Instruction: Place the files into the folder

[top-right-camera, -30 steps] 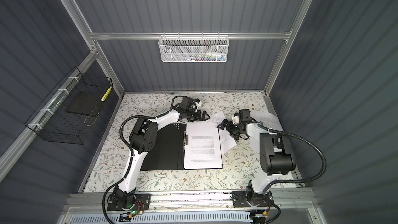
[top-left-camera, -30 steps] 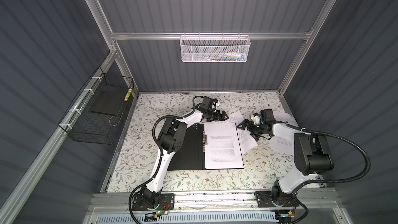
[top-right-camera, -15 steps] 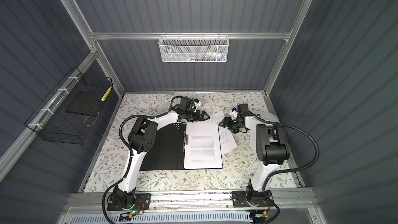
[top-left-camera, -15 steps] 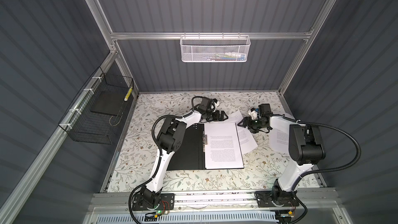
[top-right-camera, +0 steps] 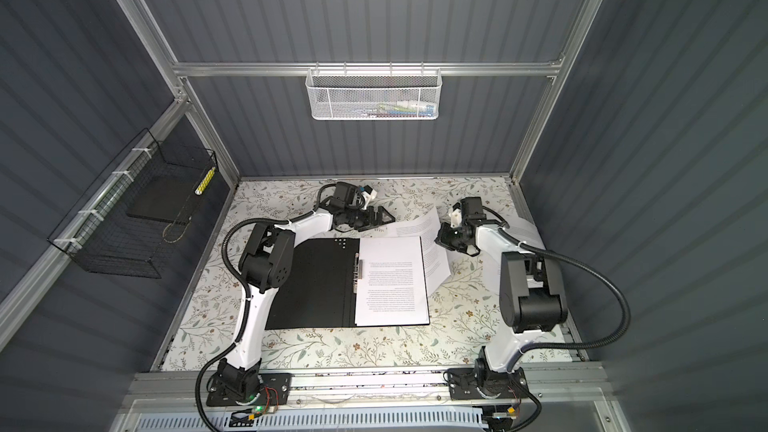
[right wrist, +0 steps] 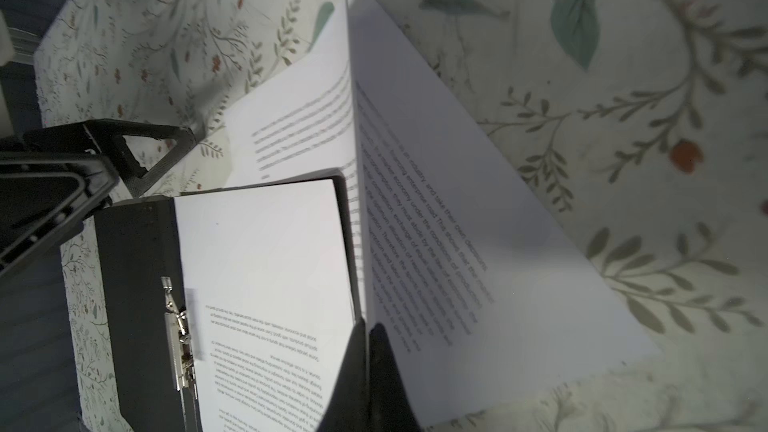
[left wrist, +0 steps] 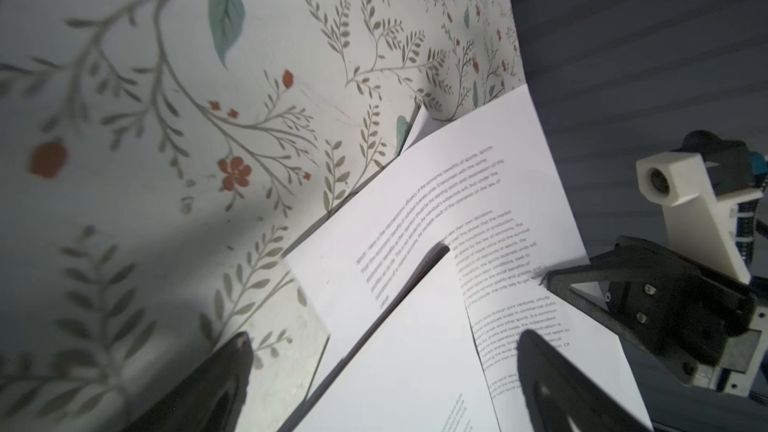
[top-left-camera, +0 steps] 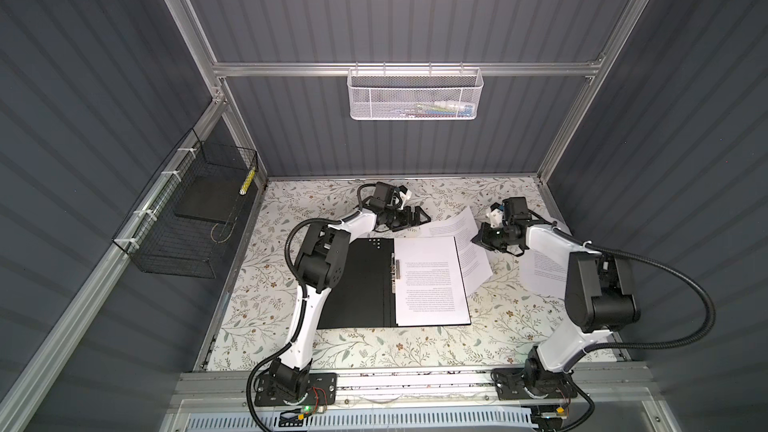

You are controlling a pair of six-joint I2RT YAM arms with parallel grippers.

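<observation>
Folder (top-left-camera: 361,280) lay open on the floral table (top-left-camera: 415,347), black inside facing up, w/ the metal spine clip (top-left-camera: 395,270) down its middle. A filed sheet (top-left-camera: 430,280) of printed text lay flat on the cover nearer the R arm, roughly square w/ the cover's edges.

A loose sheet (top-left-camera: 469,251) sat askew just beside that cover, one part tucked under the folder's far corner. Its far corner was lifted off the table. In the R wrist view it bowed up into a ridge.

R gripper (top-left-camera: 477,238) was at the loose sheet's edge, close to the folder's outer edge. Its jaws were together and pinched on that edge, seen in the R wrist view.

A third sheet (top-left-camera: 544,272) lay further out, partly hidden under the R arm.

L gripper (top-left-camera: 419,218) was just past the folder's far edge, jaws wide apart w/ nothing between them. Couldn't tell if it touched the table.
</observation>
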